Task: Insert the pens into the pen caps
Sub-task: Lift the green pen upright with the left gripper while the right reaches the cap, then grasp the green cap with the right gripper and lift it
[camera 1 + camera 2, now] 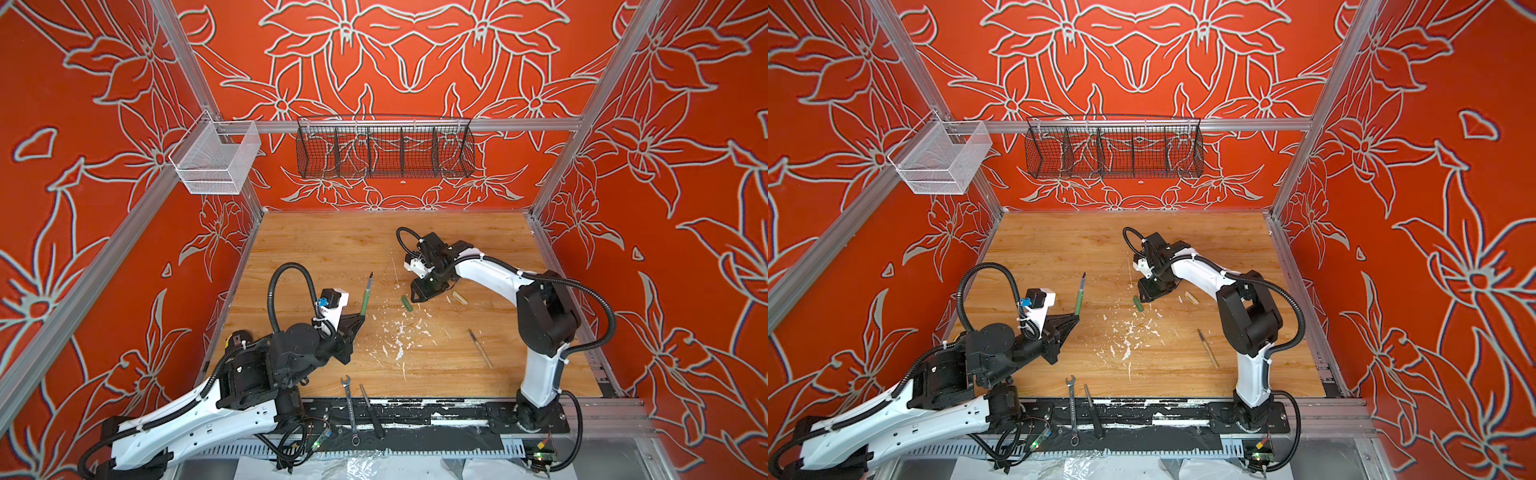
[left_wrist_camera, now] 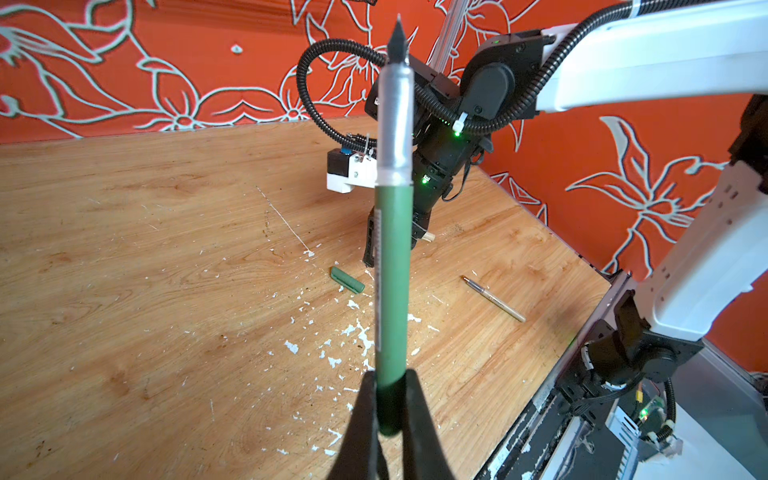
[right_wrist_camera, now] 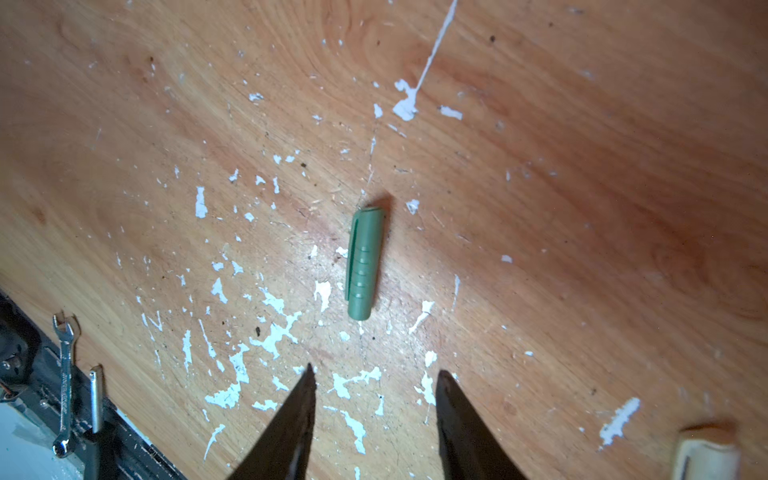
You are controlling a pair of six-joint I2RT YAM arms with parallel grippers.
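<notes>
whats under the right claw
Paint-flecked wooden table, nothing gripped. The green cap lies flat just ahead of the open right claw, untouched; the tan cap lies off to one side. In both top views the claw's body hides the spot beneath it.

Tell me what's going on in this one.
The left gripper is shut on the back end of the green pen, holding it off the table with its dark tip pointing away. The right gripper hovers open and empty just short of the green cap, which lies flat on the table. The tan pen and tan cap lie apart, untouched. Nothing is capped yet.
</notes>
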